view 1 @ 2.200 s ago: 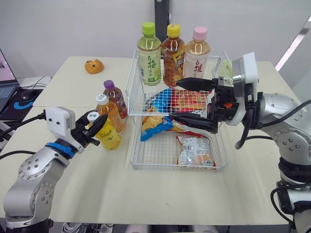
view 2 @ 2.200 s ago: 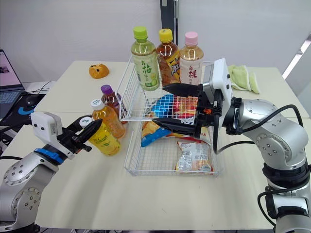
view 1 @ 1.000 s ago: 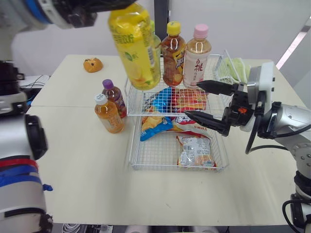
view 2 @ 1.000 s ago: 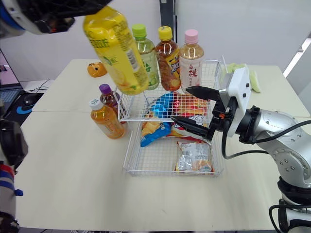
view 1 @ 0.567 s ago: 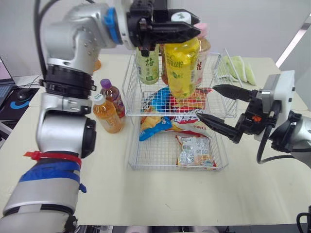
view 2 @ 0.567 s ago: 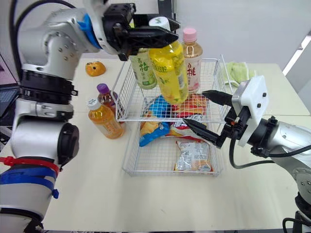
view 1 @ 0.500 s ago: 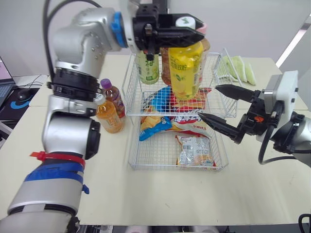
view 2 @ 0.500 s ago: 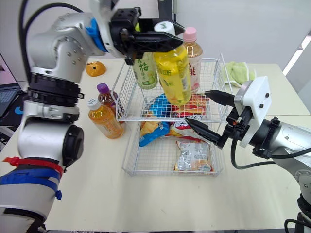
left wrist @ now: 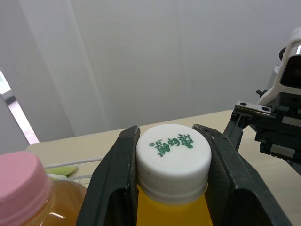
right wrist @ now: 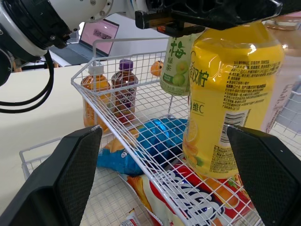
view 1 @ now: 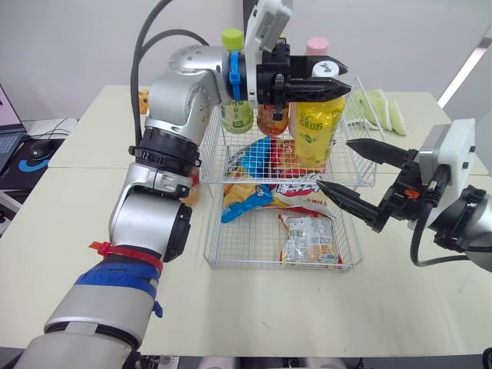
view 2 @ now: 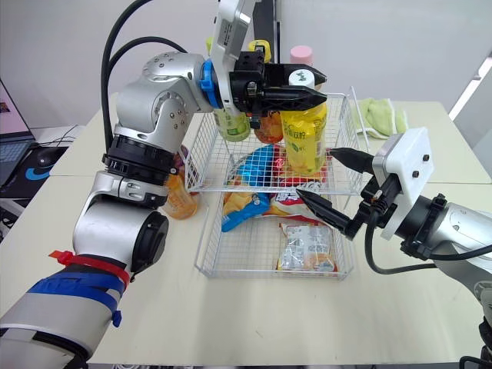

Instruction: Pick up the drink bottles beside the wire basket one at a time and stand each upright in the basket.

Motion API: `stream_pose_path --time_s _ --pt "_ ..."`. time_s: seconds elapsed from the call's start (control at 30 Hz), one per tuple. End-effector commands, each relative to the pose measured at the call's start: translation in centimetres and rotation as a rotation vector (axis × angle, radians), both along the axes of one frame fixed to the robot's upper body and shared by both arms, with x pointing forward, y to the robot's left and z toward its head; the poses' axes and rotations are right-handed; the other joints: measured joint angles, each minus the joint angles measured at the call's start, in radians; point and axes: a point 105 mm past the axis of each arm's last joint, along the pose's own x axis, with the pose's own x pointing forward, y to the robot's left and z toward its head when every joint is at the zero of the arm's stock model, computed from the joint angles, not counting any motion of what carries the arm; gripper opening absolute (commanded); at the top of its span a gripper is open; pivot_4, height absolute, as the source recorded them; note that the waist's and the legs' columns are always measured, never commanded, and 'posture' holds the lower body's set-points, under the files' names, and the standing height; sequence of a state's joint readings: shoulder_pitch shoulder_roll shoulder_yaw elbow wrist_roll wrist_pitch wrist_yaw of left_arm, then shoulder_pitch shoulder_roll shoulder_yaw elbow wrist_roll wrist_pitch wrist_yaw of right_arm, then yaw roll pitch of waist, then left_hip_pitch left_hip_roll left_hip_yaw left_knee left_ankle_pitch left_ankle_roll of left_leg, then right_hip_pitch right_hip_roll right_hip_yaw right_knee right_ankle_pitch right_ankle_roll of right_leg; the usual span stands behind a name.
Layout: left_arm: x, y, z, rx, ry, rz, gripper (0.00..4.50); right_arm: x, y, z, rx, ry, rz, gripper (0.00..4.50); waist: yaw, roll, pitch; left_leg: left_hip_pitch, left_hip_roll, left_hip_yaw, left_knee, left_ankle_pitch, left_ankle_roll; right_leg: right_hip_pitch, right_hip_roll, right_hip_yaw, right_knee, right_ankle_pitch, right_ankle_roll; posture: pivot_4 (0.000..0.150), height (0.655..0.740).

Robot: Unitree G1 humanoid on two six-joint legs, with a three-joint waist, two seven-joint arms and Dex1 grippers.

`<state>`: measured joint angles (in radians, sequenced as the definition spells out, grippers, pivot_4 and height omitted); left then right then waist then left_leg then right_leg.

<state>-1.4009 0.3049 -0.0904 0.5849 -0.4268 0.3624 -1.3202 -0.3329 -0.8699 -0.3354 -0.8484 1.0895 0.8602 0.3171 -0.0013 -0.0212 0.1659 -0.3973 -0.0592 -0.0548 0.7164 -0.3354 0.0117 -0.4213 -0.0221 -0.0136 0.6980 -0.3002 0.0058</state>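
Nearest the robot, the lower tier of the wire basket [view 1: 231, 260] holds flat snack packets [view 1: 307, 238] and no bottles. At 3 o'clock of the basket the right gripper [view 1: 333, 163] hangs with its jaws spread wide and empty, pointing in over the basket's rim; two seconds ago it was further in over the packets.

At 9 o'clock, outside the basket, two bottles are left on the table: an orange bottle [right wrist: 91, 101] and a purple-capped bottle [right wrist: 124, 89]. A third, the yellow bottle [view 1: 317, 127], stood with them two seconds ago and has since been swung up and across. It now hangs upright in the upper tier, at about 1 o'clock of the basket's centre, its base close to the wire floor above the packets. Whether it rests on anything cannot be told.

The left gripper [left wrist: 169, 134] is clenched on the yellow bottle's white cap [left wrist: 173, 153], one finger on each side.

Farthest, at 12 o'clock, a green-capped bottle [view 1: 234, 115] and a pink-capped bottle [left wrist: 21, 176] already stand along the rear wall, the pink one just beside the yellow.

By this reading, the transfer is nearly complete: lowering and release remain, then two more bottles.
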Motion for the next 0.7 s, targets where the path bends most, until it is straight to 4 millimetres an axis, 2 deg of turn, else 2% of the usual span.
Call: stream_pose_path --time_s 0.03,0.17,0.3,0.4,0.5,0.6,0.7 --pt "0.0 0.0 1.1 -0.038 -0.046 0.015 2.09 -0.6 0.2 1.1 0.009 -0.055 0.010 4.50 0.000 0.000 0.000 0.000 0.000 0.000 0.000 0.000 0.000 0.000 0.000 0.000 0.000 0.000 0.000 0.150 0.7400" --pt "-0.3 0.3 2.0 -0.091 -0.032 0.009 3.15 -0.5 0.4 1.1 0.016 -0.050 0.019 4.50 0.000 0.000 0.000 0.000 0.000 0.000 0.000 0.000 0.000 0.000 0.000 0.000 0.000 0.000 0.000 0.150 0.7400" --pt "-1.3 1.5 4.2 -0.175 -0.034 -0.013 4.37 -0.4 0.6 1.1 0.021 -0.043 0.042 4.50 0.000 0.000 0.000 0.000 0.000 0.000 0.000 0.000 0.000 0.000 0.000 0.000 0.000 0.000 0.000 0.150 0.7400" --pt "-1.8 3.2 5.7 -0.225 -0.035 0.012 4.47 -0.2 0.9 1.2 0.027 -0.042 0.070 4.50 -0.004 0.000 0.000 0.000 0.000 0.000 0.000 0.000 0.000 0.000 0.000 0.000 0.001 0.000 0.000 0.150 0.7400" --pt "-2.1 5.6 6.1 -0.241 -0.016 0.071 4.47 -0.3 1.4 1.2 0.028 -0.036 0.115 4.50 -0.005 0.000 0.000 0.001 0.000 0.000 0.000 0.000 0.000 0.000 0.000 0.000 0.001 0.000 0.000 0.150 0.7400" --pt "-2.4 8.5 5.7 -0.238 0.005 0.173 4.47 -0.4 2.0 1.4 0.039 -0.025 0.179 4.50 -0.005 0.000 0.000 0.001 0.000 0.000 0.000 0.000 0.000 0.000 0.000 0.000 0.002 0.000 0.000 0.150 0.7400" --pt "-1.4 12.4 4.9 -0.258 -0.001 0.391 4.47 -0.4 2.8 1.5 0.057 -0.003 0.269 4.50 -0.007 0.001 -0.001 0.003 0.000 0.000 0.000 0.001 0.000 0.001 0.000 0.001 0.002 0.000 0.000 0.150 0.7400"
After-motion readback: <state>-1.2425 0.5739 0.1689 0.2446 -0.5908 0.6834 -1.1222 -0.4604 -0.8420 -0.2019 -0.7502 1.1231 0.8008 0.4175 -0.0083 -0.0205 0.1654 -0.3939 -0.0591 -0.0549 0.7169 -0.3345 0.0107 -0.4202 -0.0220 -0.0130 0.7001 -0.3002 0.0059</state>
